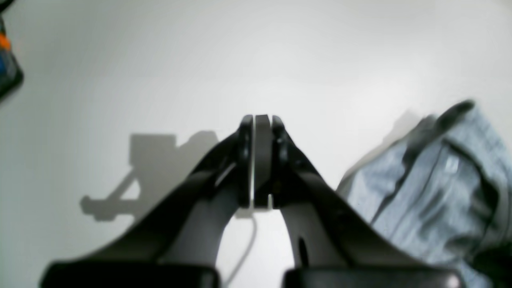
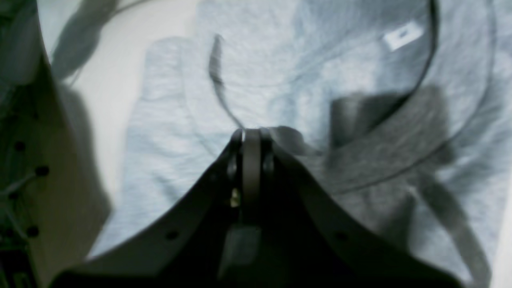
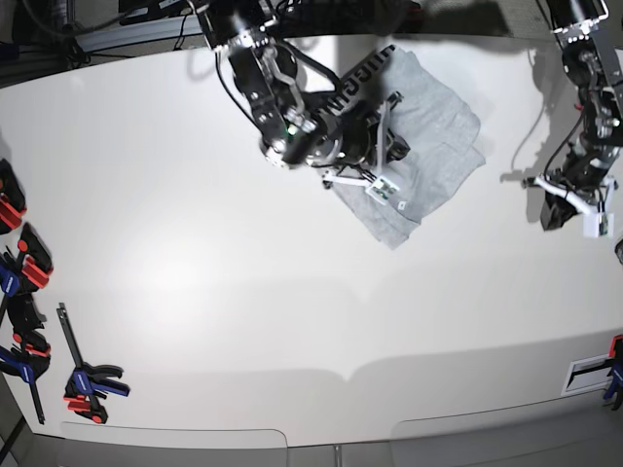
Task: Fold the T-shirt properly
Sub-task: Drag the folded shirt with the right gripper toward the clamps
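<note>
Beneath the right fingers (image 2: 236,140) lies the T-shirt (image 2: 280,80).

Apart from the bold lettering on the arm over the shirt in the base view, no legible text, brand, number or sign appears in any of the three views. The only label in sight is a small white tag (image 2: 402,35) sewn inside the neckline of the grey T-shirt (image 2: 280,80), seen from the right wrist camera; it carries a faint mark too blurred to read. The same tag shows as a pale smudge in the left wrist view. A white tab (image 3: 383,191) near the shirt in the base view shows dark specks, also unreadable.
</note>
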Robot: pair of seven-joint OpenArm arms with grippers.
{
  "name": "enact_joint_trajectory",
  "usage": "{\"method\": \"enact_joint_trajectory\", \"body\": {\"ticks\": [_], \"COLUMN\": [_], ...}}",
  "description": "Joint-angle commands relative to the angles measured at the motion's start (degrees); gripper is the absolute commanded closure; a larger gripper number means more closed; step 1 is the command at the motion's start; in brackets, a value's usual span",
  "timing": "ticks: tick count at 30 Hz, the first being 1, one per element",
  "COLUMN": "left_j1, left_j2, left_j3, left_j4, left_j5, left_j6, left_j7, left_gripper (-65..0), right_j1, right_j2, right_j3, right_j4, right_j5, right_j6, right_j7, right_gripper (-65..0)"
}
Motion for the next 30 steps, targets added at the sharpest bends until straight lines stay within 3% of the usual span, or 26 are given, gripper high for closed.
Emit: {"method": "enact_joint_trajectory", "body": {"ticks": [1, 5, 9, 17, 23, 26, 30], "left_j1": [0.37, 3.76, 6.27, 6.91, 6.93, 6.93, 6.93], "left_j2": [-0.96, -0.79, -0.72, 0.04, 0.46, 0.46, 0.44], "left_j3": [-0.50, -0.50, -0.50, -0.50, -0.50, -0.50, -0.50], "left_j4": [1.03, 1.03, 1.03, 1.03, 1.03, 1.03, 1.03], "left_j5": [-0.94, -0.90, -3.26, -6.12, -6.34, -6.99, -7.43], "left_j6": [-0.15, -0.15, -0.17, -3.19, -3.39, -5.05, -5.33], "left_j7": [-2.03, -4.26, -6.67, -7.23, -7.23, -7.21, -7.21], "left_gripper": [0.0, 0.0, 0.0, 0.0, 0.0, 0.0, 0.0], "right_j1": [1.84, 4.63, 4.66, 4.48, 4.28, 3.80, 2.38], "right_j2": [-0.66, -0.66, -0.66, -0.63, 7.15, 11.32, 16.74], "right_j3": [-0.24, -0.31, 3.04, 25.11, 36.81, 41.03, 44.44], "right_j4": [-0.98, -8.11, -9.68, -8.74, -8.13, -8.13, -8.13], "right_j5": [0.85, -1.95, -10.36, -13.84, -13.20, -12.37, -6.99], "right_j6": [-0.55, -2.71, -8.31, -8.70, -8.26, -8.00, -3.63], "right_j7": [1.29, 1.07, -0.63, -2.43, -4.63, -4.92, -6.36], "right_gripper": [0.0, 0.0, 0.0, 0.0, 0.0, 0.0, 0.0]}}
